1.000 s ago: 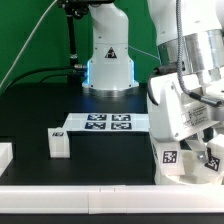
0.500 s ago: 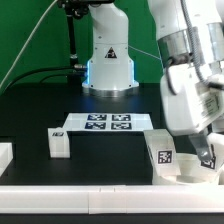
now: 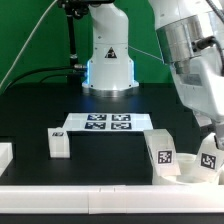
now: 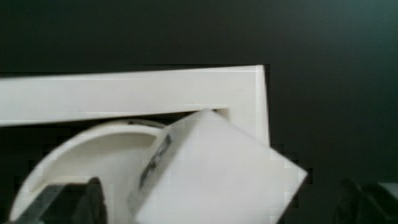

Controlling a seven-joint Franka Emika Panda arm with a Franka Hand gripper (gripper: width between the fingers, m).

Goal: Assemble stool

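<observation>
The round white seat disc (image 3: 186, 172) lies at the front of the exterior view's right, in the corner of the border rails. Two white tagged legs stand on it: one on the left (image 3: 160, 150), one on the right (image 3: 210, 156). My gripper (image 3: 207, 135) hangs just above the right leg, open and empty. In the wrist view the dark fingers (image 4: 54, 203) flank that leg (image 4: 222, 170) with a gap on each side, and the seat's rim (image 4: 86, 160) curves beside it. A third leg (image 3: 58, 143) stands loose on the table at the left.
The marker board (image 3: 108, 123) lies mid-table before the robot base (image 3: 108, 62). A white border rail (image 3: 90, 189) runs along the front; its corner shows in the wrist view (image 4: 246, 90). A white block (image 3: 5, 155) sits at the left edge.
The arm has turned my gripper but still holds it close above the seat. The right leg still stands just below the gripper on the seat.
</observation>
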